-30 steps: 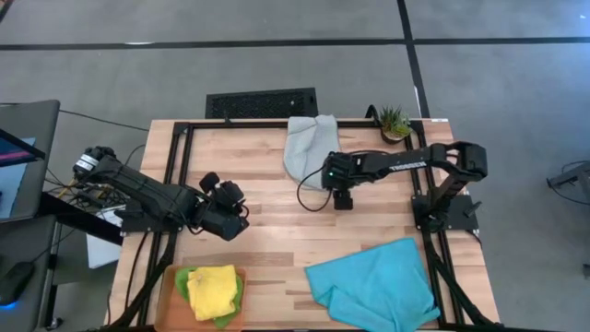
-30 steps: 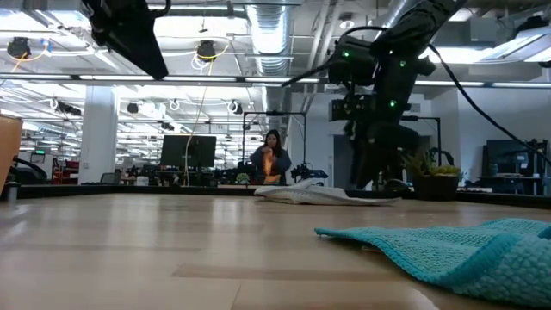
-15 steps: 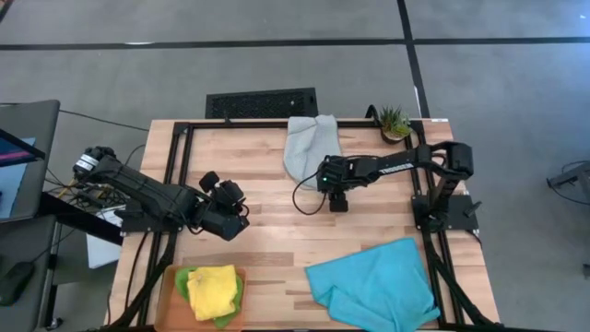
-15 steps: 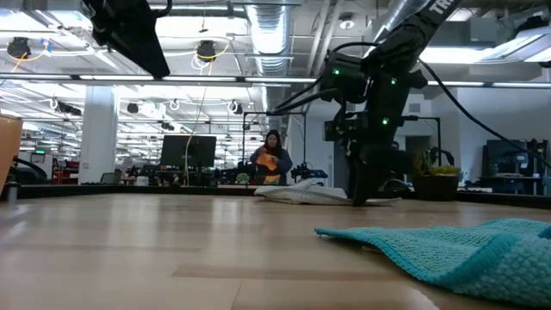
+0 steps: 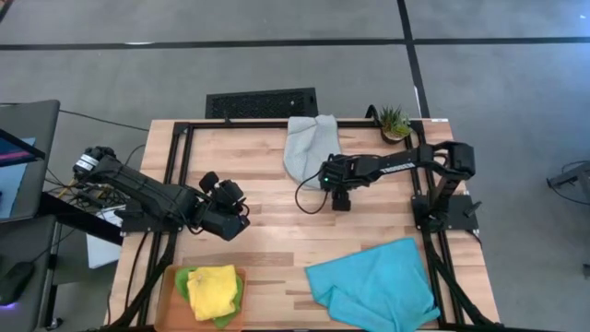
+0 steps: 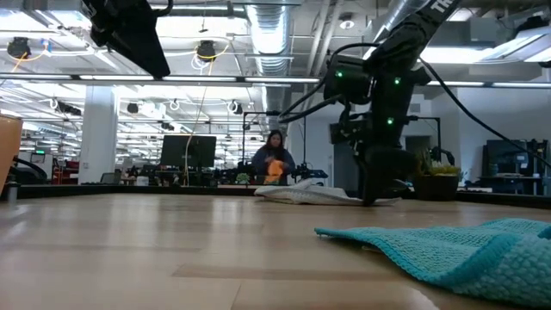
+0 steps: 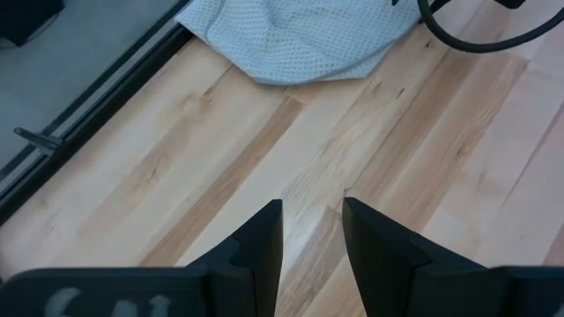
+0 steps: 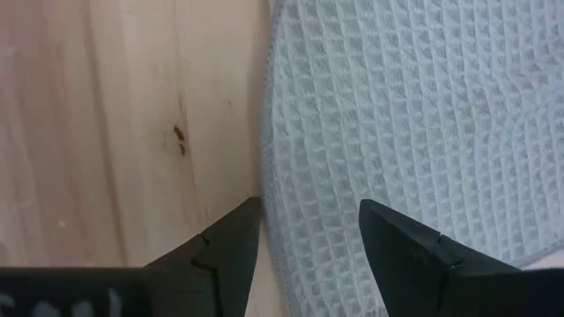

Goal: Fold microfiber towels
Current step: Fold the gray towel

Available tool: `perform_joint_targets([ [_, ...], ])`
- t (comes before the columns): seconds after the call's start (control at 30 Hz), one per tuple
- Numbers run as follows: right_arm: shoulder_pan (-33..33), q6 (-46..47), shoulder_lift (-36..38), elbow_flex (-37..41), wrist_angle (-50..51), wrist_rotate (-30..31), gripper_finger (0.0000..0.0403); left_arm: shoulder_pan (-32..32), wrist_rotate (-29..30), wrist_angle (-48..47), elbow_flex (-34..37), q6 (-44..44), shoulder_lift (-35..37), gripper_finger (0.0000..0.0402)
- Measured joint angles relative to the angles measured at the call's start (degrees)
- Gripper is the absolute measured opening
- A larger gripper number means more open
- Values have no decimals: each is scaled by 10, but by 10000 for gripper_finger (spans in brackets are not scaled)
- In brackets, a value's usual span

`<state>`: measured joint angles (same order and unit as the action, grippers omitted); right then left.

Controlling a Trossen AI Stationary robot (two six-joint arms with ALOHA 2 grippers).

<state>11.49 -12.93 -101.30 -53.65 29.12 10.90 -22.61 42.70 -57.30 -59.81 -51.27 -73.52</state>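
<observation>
A light grey towel lies crumpled at the table's far middle, in the low view a low heap. My right gripper is open and points steeply down over the towel's near end, one finger over cloth, the other over bare wood. My left gripper hovers open above the table's left middle, holding nothing. A turquoise towel lies rumpled at the near right. A yellow towel rests on a green towel on the orange tray. My right gripper comes from above at the grey towel's near edge, its open fingers set across that edge. Whether the fingertips touch the cloth or the wood I cannot tell. The towel lies crumpled on the table.
A small potted plant stands at the far right corner beside the right arm's base. A black grille sits beyond the far edge. Bare wood lies between the towels at the table's middle. A person shows far behind in the room.
My right gripper has sunk toward the table at the grey towel's near end and tipped more steeply downward. The towels have stayed where they were.
</observation>
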Motion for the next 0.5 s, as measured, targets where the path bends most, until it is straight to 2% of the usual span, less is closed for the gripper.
perform_joint_targets([
  [0.2, 1, 25, 0, 0, 33, 26, 221, 0, 0, 0, 0, 1, 0, 112],
  [0.5, 3, 35, 0, 0, 55, 34, 221, 0, 0, 0, 0, 6, 0, 112],
])
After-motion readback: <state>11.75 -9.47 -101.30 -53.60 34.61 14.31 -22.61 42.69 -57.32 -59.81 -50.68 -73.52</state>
